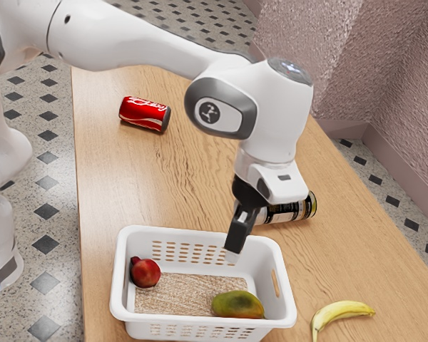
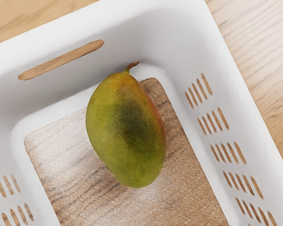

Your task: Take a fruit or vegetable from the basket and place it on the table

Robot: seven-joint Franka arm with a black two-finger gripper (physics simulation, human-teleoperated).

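Our gripper [image 1: 232, 255] hangs over the white basket [image 1: 203, 328] as we reach for a mango [image 1: 237, 304], which lies on the basket's floor toward its near corner on the exterior view's right. The pick appears to be the step in hand, with the mango the likely choice: in the wrist view it lies below the hand, stem toward the corner beside the handle slot [image 2: 61, 60]. We cannot tell whether the gripper is open or closed; the mango rests apart from it. The next move, we judge, calls for centering over the fruit, lowering with the jaws apart across its narrower width, closing, then lifting clear of the rim. The basket's walls, close by the stem end, are the chief obstacle, and the smooth, rounded skin could slip. A red fruit [image 1: 145, 272] sits against the basket's opposite end. Outside, a banana [image 1: 342, 311] lies just beside the basket on the tabletop [image 1: 100, 178], a dark can [image 1: 290, 207] lies on its side beyond the far wall, near the tabletop's edge on the exterior view's right, and a red soda can [image 1: 144, 114] lies toward the tabletop's far left corner in that view.
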